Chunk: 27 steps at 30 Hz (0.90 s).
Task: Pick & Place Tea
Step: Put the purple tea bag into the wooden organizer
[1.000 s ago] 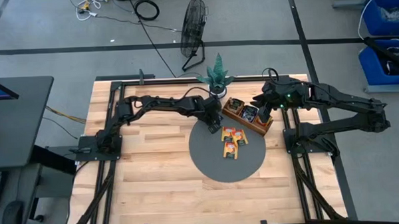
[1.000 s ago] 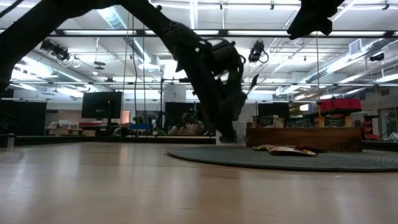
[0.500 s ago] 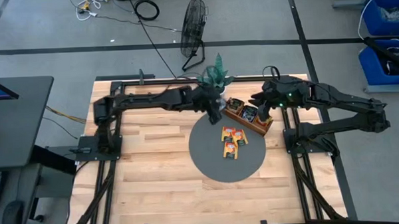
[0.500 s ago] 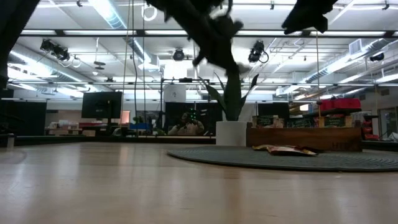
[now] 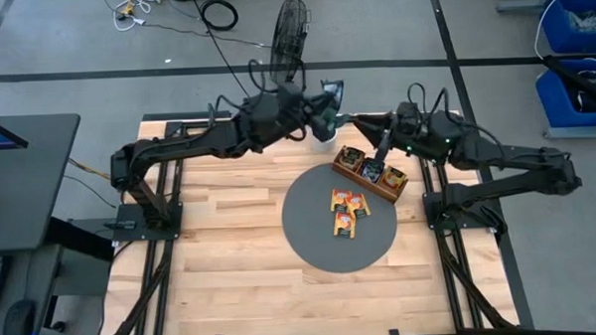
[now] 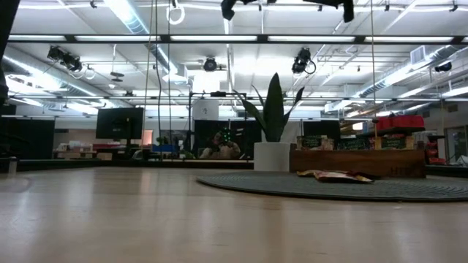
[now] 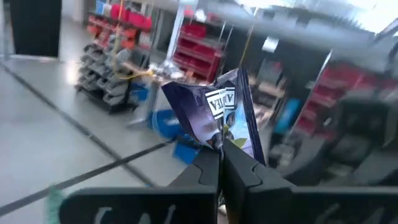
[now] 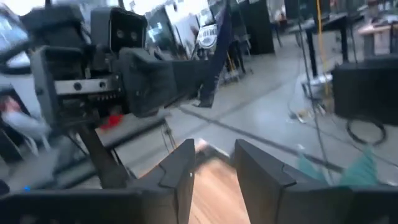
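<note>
The left pincer (image 7: 221, 163) is clamped on the lower edge of a dark blue sachet (image 7: 219, 115), holding it high in the air above the back of the bench (image 5: 222, 270), near the plant (image 5: 328, 115). The sachet stands up from the fingertips like a little flag, creased and bent at its top. I judge it very light, thin and limp, glossy enough to slide out of a loose pinch, and easy to crumple but hardly breakable. An edge pinch like this one seems the right hold; a flat one on the bench would need a finger worked under its rim.

The right pincer (image 8: 212, 163) hangs close by, facing the left one, with a clear gap between its fingers and nothing in them. It looks ready to take the free upper edge.

Three orange sachets (image 5: 345, 208) lie on the round grey mat (image 5: 316, 241), and more sachets sit in the wooden tray (image 5: 370, 171) at the mat's rim.

A second ago the left arm was down at the mat beside the tray; since then it has risen and swung back toward the plant. The right arm has turned from above the tray to meet it.
</note>
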Available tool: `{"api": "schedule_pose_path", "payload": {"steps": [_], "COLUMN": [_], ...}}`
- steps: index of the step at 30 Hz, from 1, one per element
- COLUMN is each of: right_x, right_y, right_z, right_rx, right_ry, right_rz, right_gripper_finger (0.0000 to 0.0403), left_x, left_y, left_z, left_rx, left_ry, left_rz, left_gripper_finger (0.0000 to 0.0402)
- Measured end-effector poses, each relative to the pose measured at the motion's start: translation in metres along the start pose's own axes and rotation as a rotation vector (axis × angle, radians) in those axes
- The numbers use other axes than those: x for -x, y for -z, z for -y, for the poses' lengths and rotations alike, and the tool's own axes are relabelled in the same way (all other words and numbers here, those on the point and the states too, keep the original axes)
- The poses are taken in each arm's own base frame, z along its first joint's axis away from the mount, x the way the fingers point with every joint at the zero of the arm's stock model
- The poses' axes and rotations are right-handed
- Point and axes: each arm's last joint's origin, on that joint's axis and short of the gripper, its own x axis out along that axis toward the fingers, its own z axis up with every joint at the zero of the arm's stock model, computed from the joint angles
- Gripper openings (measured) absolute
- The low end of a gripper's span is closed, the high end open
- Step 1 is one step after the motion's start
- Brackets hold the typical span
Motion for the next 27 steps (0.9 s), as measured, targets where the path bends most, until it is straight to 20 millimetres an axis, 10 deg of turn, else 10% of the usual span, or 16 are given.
{"api": "schedule_pose_path", "payload": {"steps": [27], "right_x": [-0.044], "right_y": [0.012], "right_z": [-0.021], "right_rx": [-0.070], "right_ry": [-0.036], "right_rz": [0.224], "right_gripper_finger": [0.0168], "left_x": [0.008], "left_y": [-0.002], "left_z": [0.023], "left_rx": [0.074], "left_ry": [0.093], "left_rz": [0.061], "left_gripper_finger": [0.0004]}}
